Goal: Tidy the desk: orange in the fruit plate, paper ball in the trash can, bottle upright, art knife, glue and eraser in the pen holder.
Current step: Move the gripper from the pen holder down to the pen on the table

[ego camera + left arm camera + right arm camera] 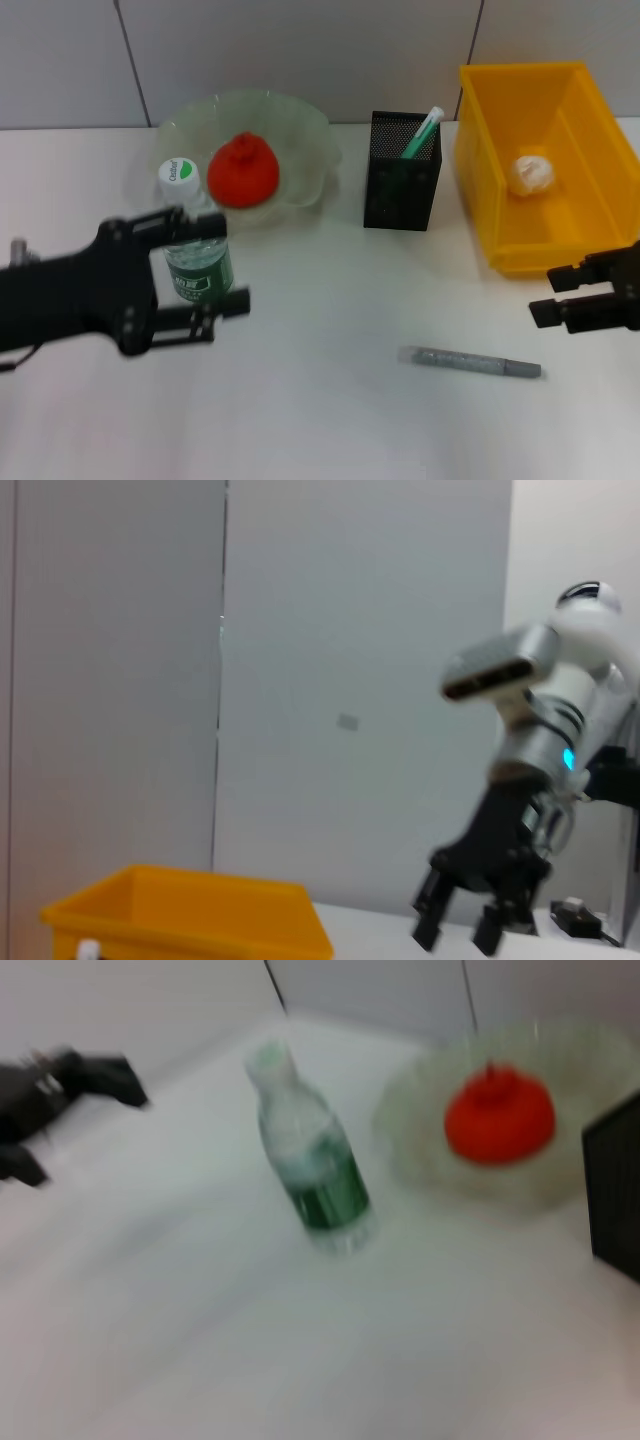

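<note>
Left pincer point(210, 268) is seen spread open in the air, short of the bottle point(193, 245), which stands upright on the worktop point(320, 420) just before the fruit plate point(300, 135) (the orange point(243, 170) lies inside). Right pincer point(562, 292) is parked open beside the trash can point(480, 150).

Open table point(330, 420) before pen holder point(401, 190), only grey art knife point(470, 361) there.

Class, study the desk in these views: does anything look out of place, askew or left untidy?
One thing stands out: a grey pen-like stick lies flat on the bare table, away from the pen holder. The bottle stands upright, the orange sits in the fruit plate, and the paper ball is in the trash can.
</note>
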Robot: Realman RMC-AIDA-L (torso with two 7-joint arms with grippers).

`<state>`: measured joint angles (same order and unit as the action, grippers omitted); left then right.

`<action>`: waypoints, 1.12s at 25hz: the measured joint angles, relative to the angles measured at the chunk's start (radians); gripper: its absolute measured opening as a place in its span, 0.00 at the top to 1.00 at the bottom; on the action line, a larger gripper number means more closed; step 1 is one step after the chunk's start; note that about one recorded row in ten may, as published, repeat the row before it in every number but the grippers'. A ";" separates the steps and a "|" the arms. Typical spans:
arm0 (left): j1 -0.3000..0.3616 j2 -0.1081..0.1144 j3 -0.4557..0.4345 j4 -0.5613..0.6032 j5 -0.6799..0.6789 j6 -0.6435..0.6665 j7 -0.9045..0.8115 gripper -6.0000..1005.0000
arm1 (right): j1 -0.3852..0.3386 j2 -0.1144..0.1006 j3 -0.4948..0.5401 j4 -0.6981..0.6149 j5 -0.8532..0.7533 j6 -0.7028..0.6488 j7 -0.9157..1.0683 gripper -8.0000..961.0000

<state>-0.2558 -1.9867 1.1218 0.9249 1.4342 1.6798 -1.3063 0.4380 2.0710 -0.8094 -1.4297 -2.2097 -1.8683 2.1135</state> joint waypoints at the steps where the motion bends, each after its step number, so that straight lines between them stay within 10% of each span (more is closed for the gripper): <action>1: 0.003 0.000 -0.012 -0.015 0.012 0.015 0.013 0.19 | 0.024 -0.002 -0.032 -0.029 -0.037 -0.005 0.040 0.34; 13: 0.017 -0.008 -0.093 -0.169 0.109 0.056 0.102 0.19 | 0.349 0.003 -0.365 0.069 -0.371 -0.008 0.168 0.34; 28: 0.032 -0.020 -0.107 -0.211 0.147 0.055 0.126 0.19 | 0.419 0.013 -0.608 0.359 -0.380 0.243 0.017 0.34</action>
<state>-0.2240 -2.0067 1.0143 0.7139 1.5810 1.7347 -1.1806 0.8574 2.0835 -1.4176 -1.0711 -2.5899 -1.6253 2.1304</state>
